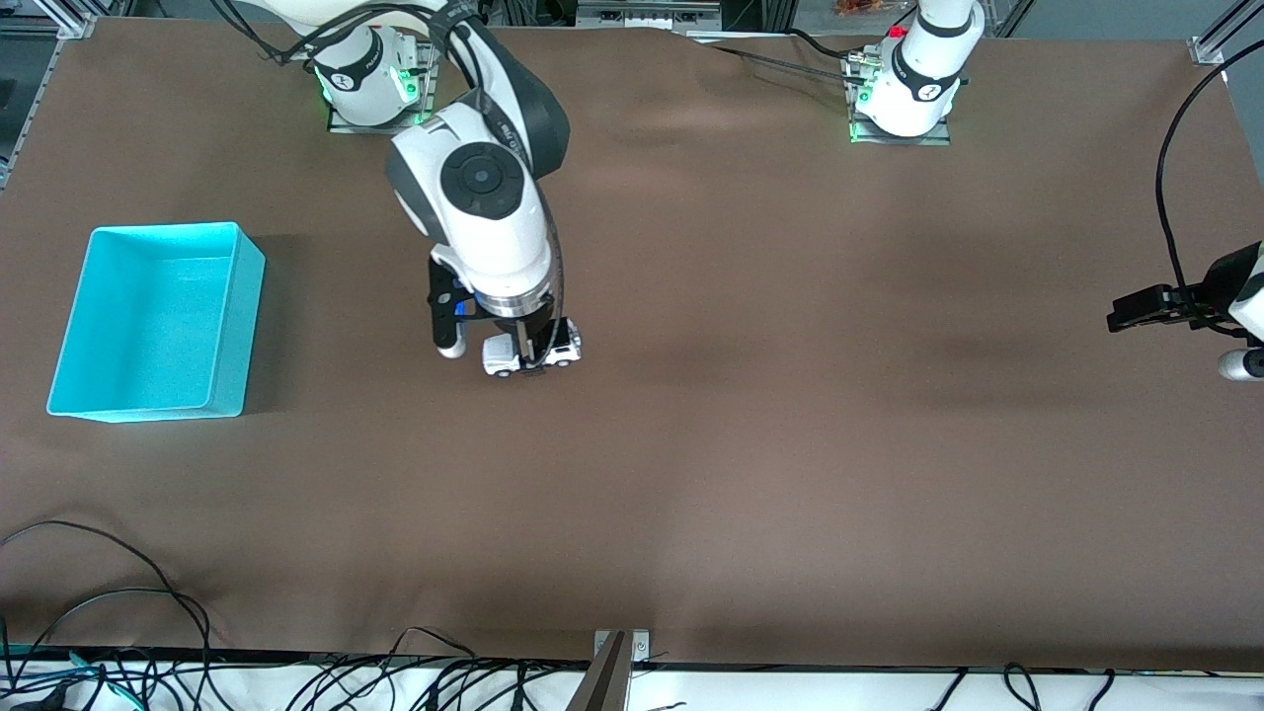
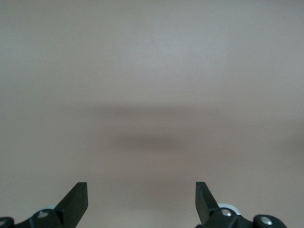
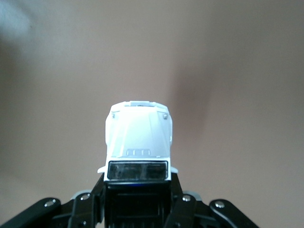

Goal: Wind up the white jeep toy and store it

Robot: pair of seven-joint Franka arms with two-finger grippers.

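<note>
The white jeep toy [image 1: 501,356] is near the middle of the brown table, closer to the right arm's end. My right gripper [image 1: 533,361] comes down on it from above and is shut on it. In the right wrist view the white hood [image 3: 137,135] and dark windscreen stick out ahead of the right gripper [image 3: 137,202], whose black fingers [image 3: 183,209] clamp the black rear roof. The wheels are clear of the table. My left gripper [image 1: 1136,308] waits at the left arm's end of the table. It [image 2: 141,199] is open over bare cover, holding nothing.
A turquoise bin [image 1: 247,336] stands open-topped at the right arm's end of the table, beside the jeep and well apart from it. Loose black cables [image 1: 118,592] and a metal bracket [image 1: 614,671] lie along the table edge nearest the front camera.
</note>
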